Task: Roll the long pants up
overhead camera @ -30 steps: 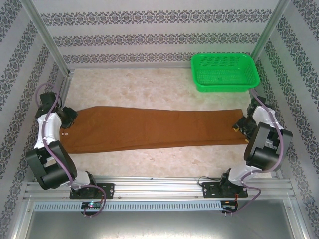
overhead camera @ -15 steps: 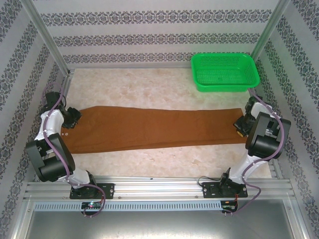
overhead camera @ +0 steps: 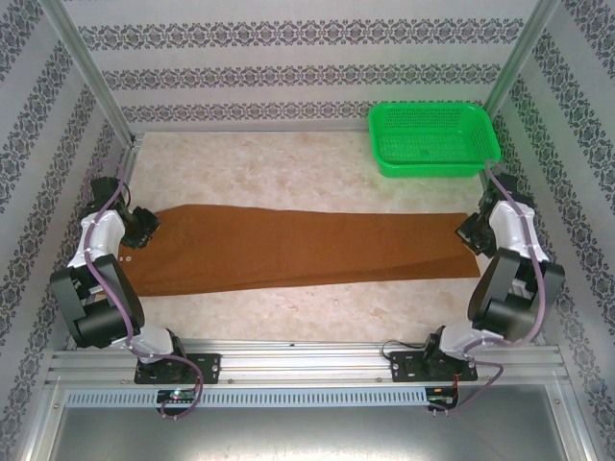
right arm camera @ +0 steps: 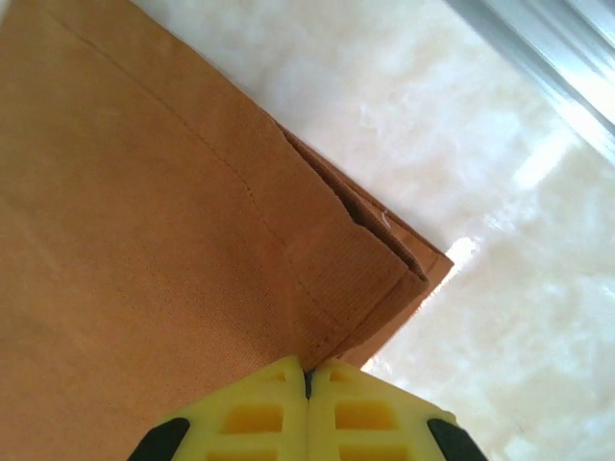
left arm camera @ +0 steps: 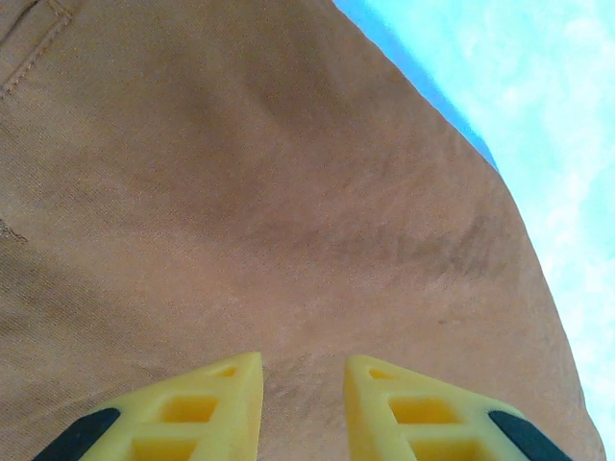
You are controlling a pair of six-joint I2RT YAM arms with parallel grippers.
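Lying flat across the glossy, pale marbled table (overhead camera: 288,168), the long pants (overhead camera: 298,250) form a smooth rust-brown strip, wider at the left end and tapering to the right. Close up, the left gripper (left arm camera: 303,370) hangs over finely woven cloth near a stitched seam, its yellow wedge fingers narrowly parted. The right gripper (right arm camera: 307,370) has its tips pressed together at the hem corner, where a stitch line and doubled cloth layers show; whether cloth is pinched I cannot tell. From above, a green perforated plastic basket (overhead camera: 434,139) sits at the far right, apart from the pants.
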